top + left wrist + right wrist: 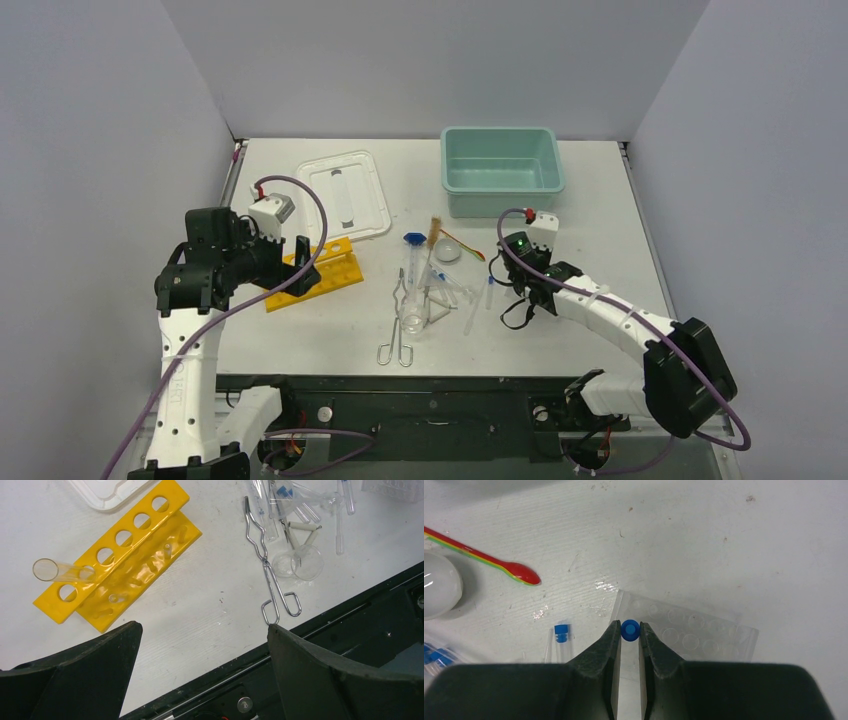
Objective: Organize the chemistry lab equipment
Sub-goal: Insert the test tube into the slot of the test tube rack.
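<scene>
My left gripper (202, 627) hangs over the left part of the desk with its jaws wide apart and nothing between them. Just beyond it is the yellow holed rack (125, 555), which lies diagonally on the desk. One clear glass tube (62, 571) sits tilted in a hole near the rack's near end. Behind the rack, toward the far edge, the white lid (345, 195) lies flat.

Near the middle of the desk I see the pile of small items. The metal loop-handled tongs (270, 580) point their loops at the near edge, and the clear beaker (300, 562) is just beside them. Farther back are the tan-bristled brush (434, 238) and the round dish (448, 251), close together. A red-tipped spoon (519, 572) lies beside the dish.

My right gripper (629, 628) is to the right of this pile. Its fingers are closed on a blue-capped vial (630, 630), held above a clear well plate (694, 635). Another blue-capped vial (561, 635) lies on the desk just left of the fingers. The teal tub (502, 170) stands at the far edge, toward the right corner.
</scene>
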